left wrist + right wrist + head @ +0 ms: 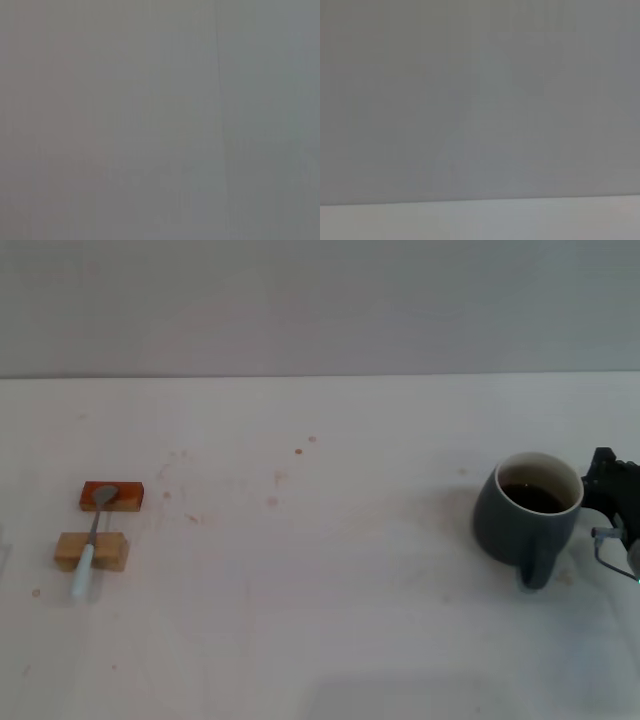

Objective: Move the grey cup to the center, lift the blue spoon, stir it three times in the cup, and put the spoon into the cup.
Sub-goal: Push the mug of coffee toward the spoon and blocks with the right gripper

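Note:
The grey cup (527,523) stands on the right side of the white table (330,620), dark liquid inside and its handle turned toward the front. My right gripper (612,508) is at the right edge of the head view, just beside the cup's right wall. Far left, the blue spoon (91,544) lies across two blocks, its metal bowl on the orange-brown block (112,496), its stem over the tan wooden block (92,551) and its pale handle pointing toward the front. My left gripper is out of view. Both wrist views show blank grey wall, the right one also a strip of white tabletop along the bottom.
A wide stretch of white tabletop with a few faint stains (285,478) lies between the blocks and the cup. The table's far edge meets a grey wall (320,300).

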Motion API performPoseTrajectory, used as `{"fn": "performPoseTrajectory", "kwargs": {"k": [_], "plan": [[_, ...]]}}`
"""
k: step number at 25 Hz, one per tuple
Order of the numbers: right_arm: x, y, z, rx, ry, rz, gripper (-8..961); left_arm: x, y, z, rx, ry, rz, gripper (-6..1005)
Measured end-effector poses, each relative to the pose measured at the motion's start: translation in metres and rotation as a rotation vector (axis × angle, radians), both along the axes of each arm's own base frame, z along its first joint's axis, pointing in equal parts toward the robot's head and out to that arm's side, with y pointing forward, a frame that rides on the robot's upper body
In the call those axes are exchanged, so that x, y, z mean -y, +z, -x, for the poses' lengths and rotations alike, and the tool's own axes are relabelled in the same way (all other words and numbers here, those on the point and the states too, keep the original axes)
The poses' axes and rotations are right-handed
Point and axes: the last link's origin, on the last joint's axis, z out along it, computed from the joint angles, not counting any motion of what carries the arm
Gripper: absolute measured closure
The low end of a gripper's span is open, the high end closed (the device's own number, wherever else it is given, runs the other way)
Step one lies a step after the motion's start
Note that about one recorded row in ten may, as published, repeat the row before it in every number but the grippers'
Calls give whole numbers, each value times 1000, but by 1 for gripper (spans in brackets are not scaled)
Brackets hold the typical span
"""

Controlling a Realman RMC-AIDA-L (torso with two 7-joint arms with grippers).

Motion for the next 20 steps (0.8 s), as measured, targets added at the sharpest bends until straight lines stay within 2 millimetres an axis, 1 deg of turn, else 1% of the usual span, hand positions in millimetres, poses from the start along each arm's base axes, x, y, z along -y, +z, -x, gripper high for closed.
{"fn": "performPoseTrajectory", "kwargs": {"k": [12,20], "plan": [[-1,-18,23,-15,77,70,955,0,1,0,-1,0,-3,198],[-2,-35,39,-24,115,154,955,-1,1,0,-2,-1,-4,201]]}}
